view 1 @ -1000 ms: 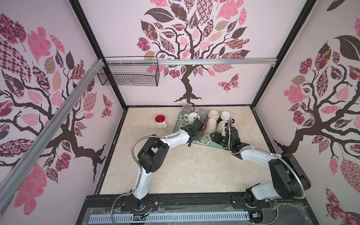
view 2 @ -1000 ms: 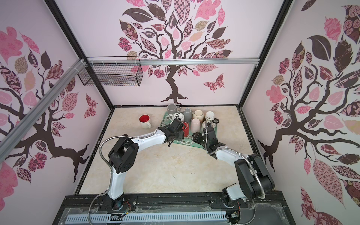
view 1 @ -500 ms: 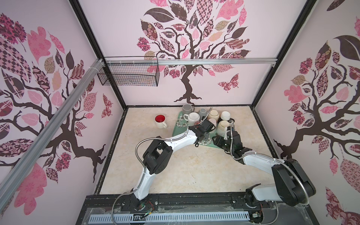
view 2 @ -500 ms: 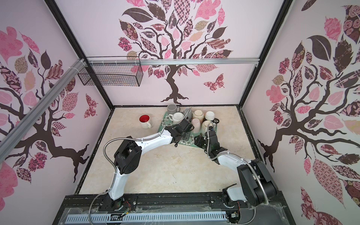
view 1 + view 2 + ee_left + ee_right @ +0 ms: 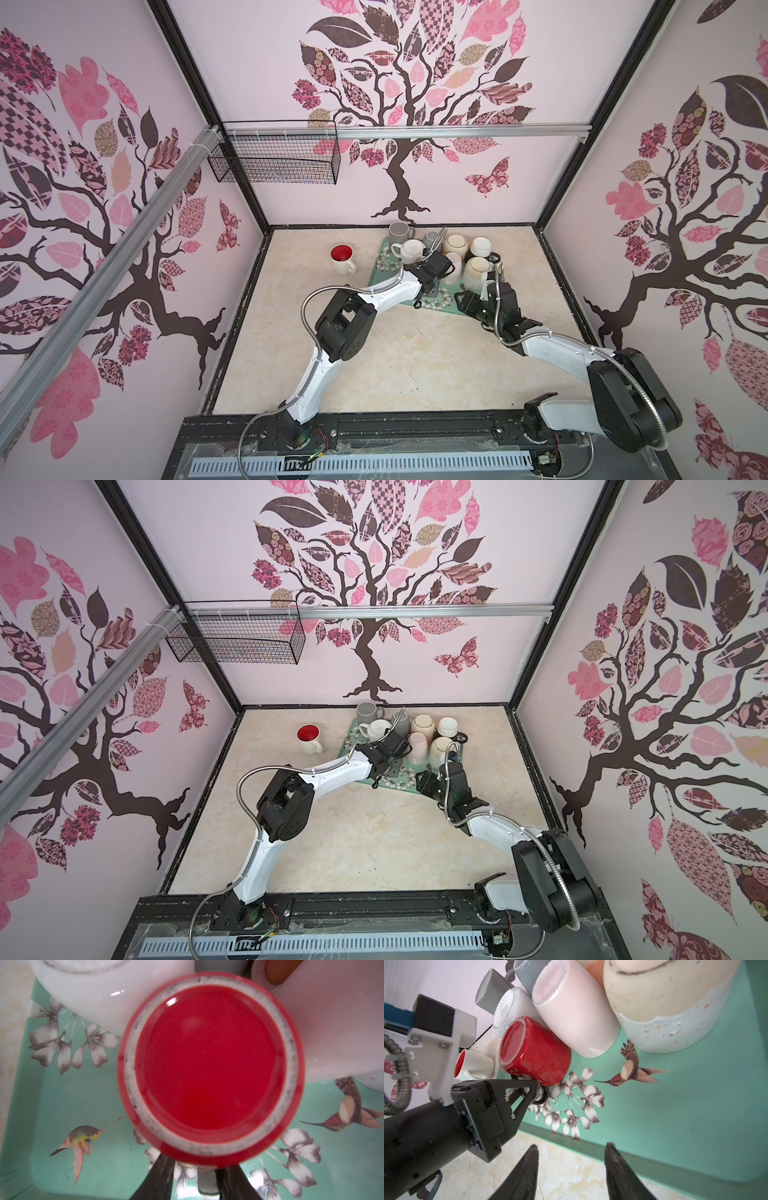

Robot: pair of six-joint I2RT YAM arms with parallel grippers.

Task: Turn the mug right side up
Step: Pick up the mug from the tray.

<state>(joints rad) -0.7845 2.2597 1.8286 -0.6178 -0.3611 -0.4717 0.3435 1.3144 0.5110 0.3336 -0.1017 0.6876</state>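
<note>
Closure is under way: the left gripper (image 5: 200, 1169) has narrowed, its jaws still slightly apart astride the handle of the red mug (image 5: 209, 1059), which stands upside down on the teal tray (image 5: 83, 1095). The right gripper (image 5: 571, 1145) waits nearby, jaws apart and empty. Flipping seems imminent.

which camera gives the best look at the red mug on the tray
Right wrist: it shows the whole red mug upside down on the tray, the left tool at its handle. Left wrist shows only its base, close and blurred. In both top views the left arm hides it.
</note>
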